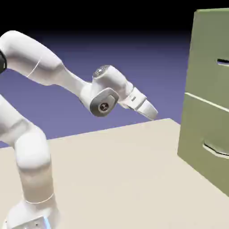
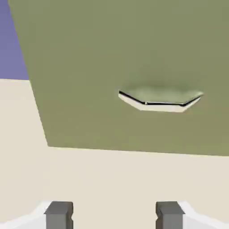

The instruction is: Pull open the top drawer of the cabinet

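The olive-green cabinet stands at the exterior view's right edge. Its top drawer is the upper panel, flush with the front, and only the end of its short silvery bar handle shows at the frame edge. My gripper hangs in the air well left of the cabinet, angled down toward it, touching nothing. In the hand view the grey fingertips stand wide apart, open and empty, and the cabinet front fills most of the upper frame with the lower panel's curved handle; the top drawer is out of that view.
The lower panel carries a wider curved silvery handle. The beige table runs from the arm's base up to the cabinet's foot. A blue-violet backdrop lies behind.
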Motion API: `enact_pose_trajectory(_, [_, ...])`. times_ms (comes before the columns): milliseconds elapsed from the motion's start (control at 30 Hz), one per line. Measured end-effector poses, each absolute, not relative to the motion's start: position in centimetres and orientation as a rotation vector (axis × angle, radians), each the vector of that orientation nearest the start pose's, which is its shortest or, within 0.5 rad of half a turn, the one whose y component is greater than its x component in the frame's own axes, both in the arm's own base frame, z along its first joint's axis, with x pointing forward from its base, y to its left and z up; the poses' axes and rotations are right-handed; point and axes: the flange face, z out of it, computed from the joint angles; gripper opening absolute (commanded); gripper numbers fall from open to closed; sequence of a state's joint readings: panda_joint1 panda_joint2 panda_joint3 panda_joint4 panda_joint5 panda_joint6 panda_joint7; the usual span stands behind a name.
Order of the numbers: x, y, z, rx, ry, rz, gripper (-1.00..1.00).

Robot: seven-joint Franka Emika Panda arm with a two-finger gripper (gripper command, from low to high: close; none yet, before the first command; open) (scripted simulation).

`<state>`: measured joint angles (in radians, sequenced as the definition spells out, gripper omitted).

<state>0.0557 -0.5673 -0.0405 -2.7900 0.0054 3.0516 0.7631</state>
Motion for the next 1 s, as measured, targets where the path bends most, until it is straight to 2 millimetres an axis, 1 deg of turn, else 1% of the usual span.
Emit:
enact_pose_trajectory(133, [40.7, 0.4, 50.2, -2.233, 1.015, -1.051, 0.0])
enact_pose_trajectory(267, [42.0, -0.2, 53.0, -2.05, 1.068, -1.032, 0.0])
enact_pose_trajectory(500, [44.6, -1.8, 56.7, -1.754, 1.163, -0.963, 0.0])
enact_pose_trajectory(733, [47.5, -3.9, 58.9, -1.488, 1.256, -0.872, 0.0])
enact_pose_trajectory(1000, [51.3, -6.1, 59.8, -1.214, 1.355, -0.77, 0.0])
